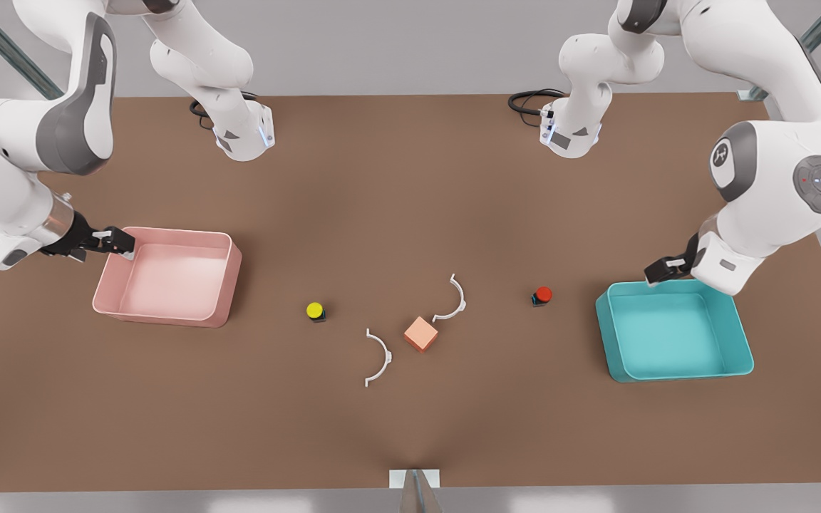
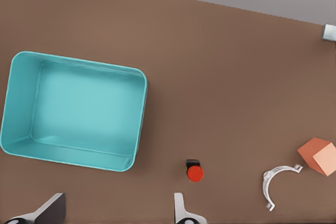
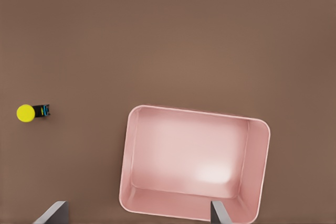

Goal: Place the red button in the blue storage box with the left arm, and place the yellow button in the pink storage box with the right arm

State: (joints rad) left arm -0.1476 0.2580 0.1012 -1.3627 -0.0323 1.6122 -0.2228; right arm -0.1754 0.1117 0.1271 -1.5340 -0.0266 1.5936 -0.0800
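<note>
A: Two buttons sat loose on the table: the red button [image 1: 543, 294] just left of the blue box [image 1: 674, 328] in the front view, the yellow button [image 1: 315, 311] well right of the pink box [image 1: 168, 274]. Both looked light, stiff and tiny, so I'd have pinched each by its dark square base, since a round cap may slip.

B: And the claws?

A: Left gripper [image 1: 660, 271] hung over the blue box's far left corner, right gripper [image 1: 117, 242] at the pink box's far left rim, both spread wide and empty.

B: Anything in the way?

A: An orange cube [image 1: 421, 333] and two white arcs [image 1: 379, 358] lay between the buttons, near neither; I judged both paths free
</note>
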